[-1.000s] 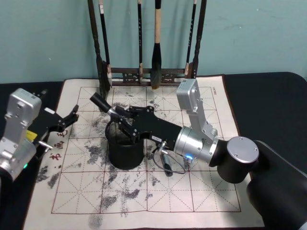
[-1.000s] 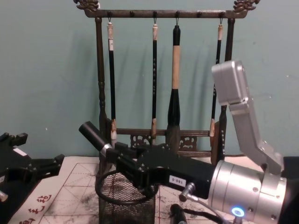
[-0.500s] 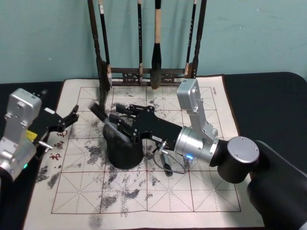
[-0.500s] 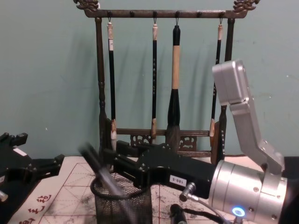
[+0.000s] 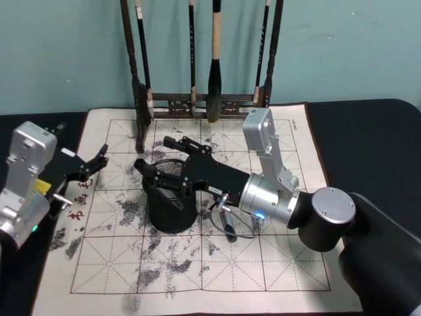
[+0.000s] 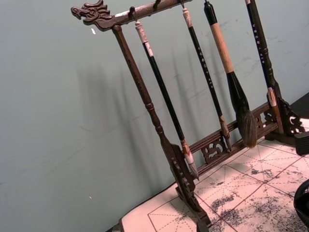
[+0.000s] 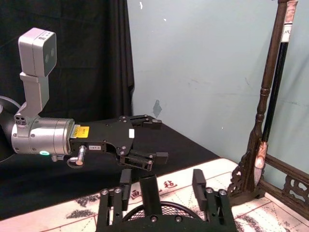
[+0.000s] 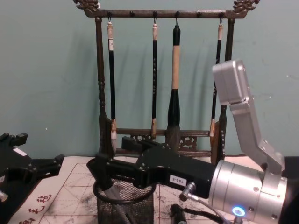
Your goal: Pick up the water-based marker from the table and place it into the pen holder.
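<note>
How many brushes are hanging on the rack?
4, all hanging from the wooden rack: leftmost brush beside the left post, thin brush next, thick tan-handled brush, rightmost brush beside the right post. None appears hidden.

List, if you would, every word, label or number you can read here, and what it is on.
Nothing reads with certainty.
On the paper mat, red characters: too blurred to read.
On the right gripper, a white label: digits too small.
On the left gripper, a yellow label: too small.
</note>
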